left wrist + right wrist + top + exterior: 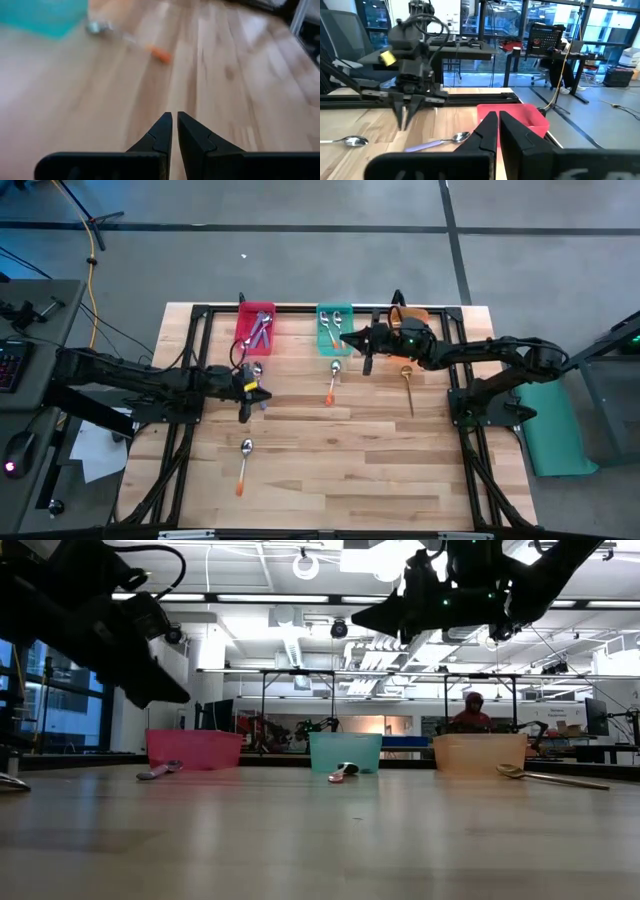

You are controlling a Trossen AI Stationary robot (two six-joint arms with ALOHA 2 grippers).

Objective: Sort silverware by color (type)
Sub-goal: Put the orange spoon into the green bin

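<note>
i count three bins along the far edge of the surface (300, 480): a red bin (257, 328) on the left, a teal bin (335, 330) in the middle and an orange bin (410, 315) on the right, partly hidden under my right arm. four spoons lie loose on the wood. a purple-handled spoon (256, 376) sits just near of the red bin, beside my left gripper (246, 416). an orange-handled spoon (333, 381) lies near of the teal bin, long axis running near to far, bowl toward the bin and handle pointing near. a second orange-handled spoon (243, 464) lies well apart at the near left, same way round: bowl far, handle near. a gold spoon (408, 387) lies near of the orange bin, bowl far, slim handle pointing near. the red bin holds several purple-handled spoons and the teal bin a few spoons; i cannot count them surely. my left gripper hangs above the surface with its jaws pressed together on nothing. my right gripper (367, 363) hovers between the teal and orange bins, jaws also pressed together and empty.
</note>
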